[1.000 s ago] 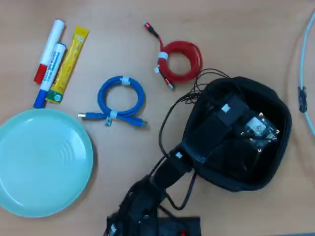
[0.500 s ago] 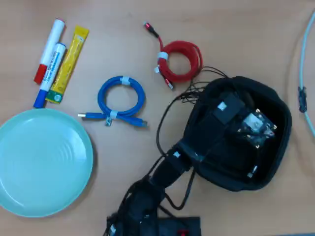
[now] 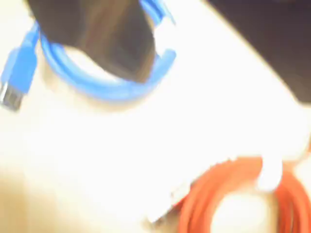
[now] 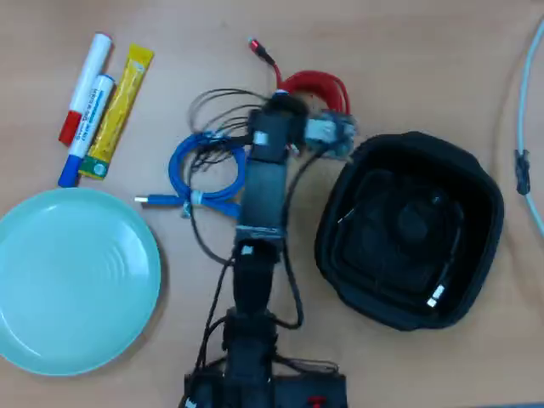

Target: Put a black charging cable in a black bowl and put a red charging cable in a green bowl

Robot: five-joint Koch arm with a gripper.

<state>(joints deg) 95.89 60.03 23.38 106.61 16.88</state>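
Now arm stretches over the red charging cable; gripper open.

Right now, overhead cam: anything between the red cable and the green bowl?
Yes. In the overhead view the blue coiled cable lies on the table between the red charging cable and the green bowl, with the robot arm overhanging its right side.

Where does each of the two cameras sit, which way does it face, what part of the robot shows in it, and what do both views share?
Wrist view: rides on the arm, looks down close at the table; a dark blurred robot part at top overlaps the blue cable; the red charging cable lies below.
Overhead view: fixed above, faces straight down; the whole arm shows, with the green bowl and the black bowl.
Shared: the blue cable and red charging cable.
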